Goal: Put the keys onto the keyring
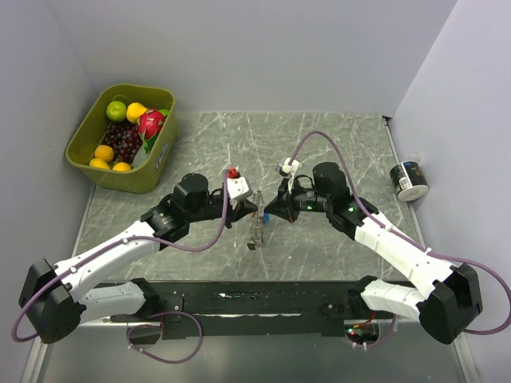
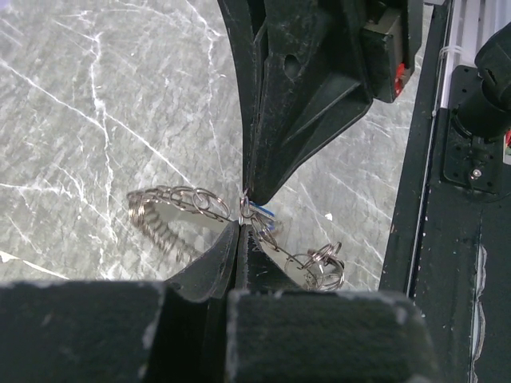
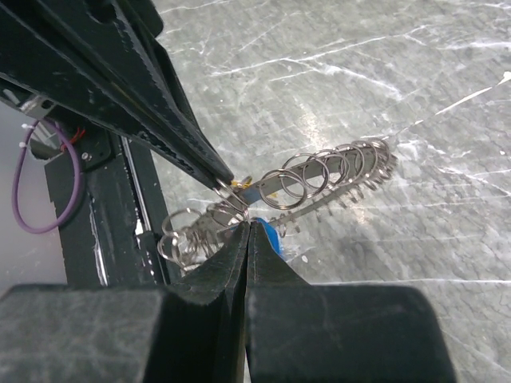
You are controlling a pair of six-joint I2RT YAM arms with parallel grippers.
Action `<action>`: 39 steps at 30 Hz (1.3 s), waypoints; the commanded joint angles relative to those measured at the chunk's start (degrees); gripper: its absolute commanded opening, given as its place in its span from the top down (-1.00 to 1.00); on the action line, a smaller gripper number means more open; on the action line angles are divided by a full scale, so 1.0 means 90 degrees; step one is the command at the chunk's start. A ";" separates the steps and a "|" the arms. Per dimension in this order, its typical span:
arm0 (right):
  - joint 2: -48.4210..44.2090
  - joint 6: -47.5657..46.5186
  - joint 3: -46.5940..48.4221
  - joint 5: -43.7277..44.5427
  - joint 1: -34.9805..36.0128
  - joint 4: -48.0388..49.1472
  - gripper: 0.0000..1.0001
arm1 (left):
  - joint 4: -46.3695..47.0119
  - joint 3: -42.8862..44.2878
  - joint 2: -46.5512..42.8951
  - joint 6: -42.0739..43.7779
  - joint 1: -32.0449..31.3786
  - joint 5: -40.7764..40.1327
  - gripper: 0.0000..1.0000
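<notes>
- The left claw [image 2: 239, 233] is closed tight, its tips pinched on the wire of the keyring [image 2: 188, 199]. The ring appears to be held clear of the worktop [image 2: 80, 120], presumably to be kept steady for threading.
- The right claw [image 3: 247, 227] is likewise shut — a blue-headed key [image 3: 268, 238] seems to be nipped at its tips, touching the ring.
- In the top view the two claws are met tip to tip at mid-frame, so little room is left between them — only fine moves are judged safe.
- Bare worktop is seen around them. The fruit basket [image 1: 120, 136] at upper left and the canister [image 1: 409, 181] at right are well apart.
</notes>
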 commanded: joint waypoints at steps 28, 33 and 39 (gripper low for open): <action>-0.0217 -0.0176 0.0145 -0.0205 0.0036 0.0208 0.11 | 0.3097 -0.1529 -0.1065 -0.0227 -0.0047 0.0194 0.98; -0.0988 -0.0254 -0.0275 0.0274 0.0026 0.0531 -0.62 | 0.3361 -0.1666 -0.1036 -0.0168 -0.0047 0.0175 0.98; -0.1634 -0.0420 -0.0627 -0.0524 -0.0032 0.1096 -0.87 | 0.3878 -0.1861 -0.1055 -0.0343 0.0021 0.0564 0.98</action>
